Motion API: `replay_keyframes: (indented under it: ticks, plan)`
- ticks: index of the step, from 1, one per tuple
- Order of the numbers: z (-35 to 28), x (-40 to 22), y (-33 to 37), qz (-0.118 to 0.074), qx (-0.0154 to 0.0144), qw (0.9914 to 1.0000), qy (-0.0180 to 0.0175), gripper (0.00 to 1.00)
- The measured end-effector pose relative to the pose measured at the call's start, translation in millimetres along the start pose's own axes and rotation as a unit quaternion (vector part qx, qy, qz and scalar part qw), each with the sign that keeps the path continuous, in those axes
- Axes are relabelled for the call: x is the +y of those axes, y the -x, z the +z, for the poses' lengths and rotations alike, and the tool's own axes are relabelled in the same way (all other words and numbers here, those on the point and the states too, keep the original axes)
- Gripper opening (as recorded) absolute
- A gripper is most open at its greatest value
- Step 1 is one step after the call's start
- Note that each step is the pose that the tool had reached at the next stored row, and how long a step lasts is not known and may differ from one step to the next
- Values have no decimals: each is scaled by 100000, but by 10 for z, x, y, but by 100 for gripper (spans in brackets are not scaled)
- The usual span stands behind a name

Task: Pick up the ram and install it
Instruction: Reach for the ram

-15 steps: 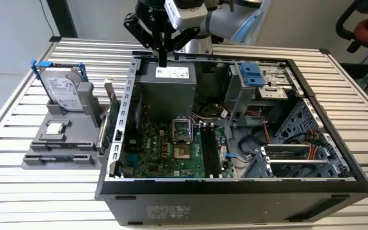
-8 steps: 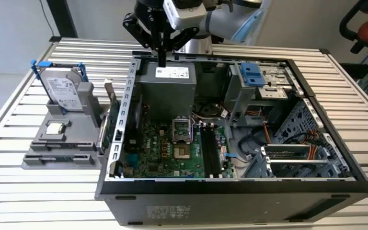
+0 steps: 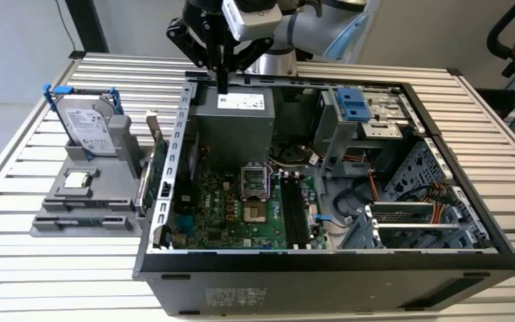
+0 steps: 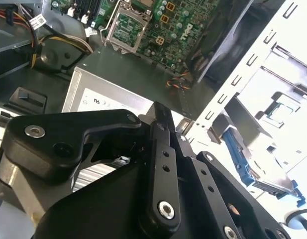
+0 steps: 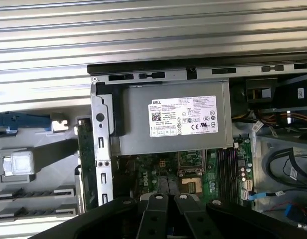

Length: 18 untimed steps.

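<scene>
Above the power supply, we find the gripper closed and empty; ram uncollected, memory slots unfilled.

In the exterior view the arm comes in from the far side, wrist bent so the gripper points straight down. Its black fingers lie pressed together, tips meeting, with nothing between them, as both wrist views show.
</scene>
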<state>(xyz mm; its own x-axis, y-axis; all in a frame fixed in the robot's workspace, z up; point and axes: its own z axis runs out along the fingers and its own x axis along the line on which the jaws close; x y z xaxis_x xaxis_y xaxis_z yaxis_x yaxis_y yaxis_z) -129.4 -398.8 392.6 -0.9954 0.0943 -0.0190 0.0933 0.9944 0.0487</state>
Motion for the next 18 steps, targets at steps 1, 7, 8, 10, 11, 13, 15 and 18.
replay_keyframes:
  ticks: [1,7,8,10,11,13,15,18]
  plan:
    - [0,-1,-5,-9,1,100000,1,0]
    - [-1,-6,-57,-61,3,100000,0,0]
    - [-2,-6,-67,-74,5,100000,0,0]
    - [-2,-8,-86,-100,2,100000,6,0]
    - [-2,-10,-99,-114,4,100000,5,0]
    - [-3,-12,-128,-136,6,100000,2,0]
    - [-4,-16,-165,-139,5,100000,4,0]
    - [-5,-20,-215,-147,7,100000,3,0]
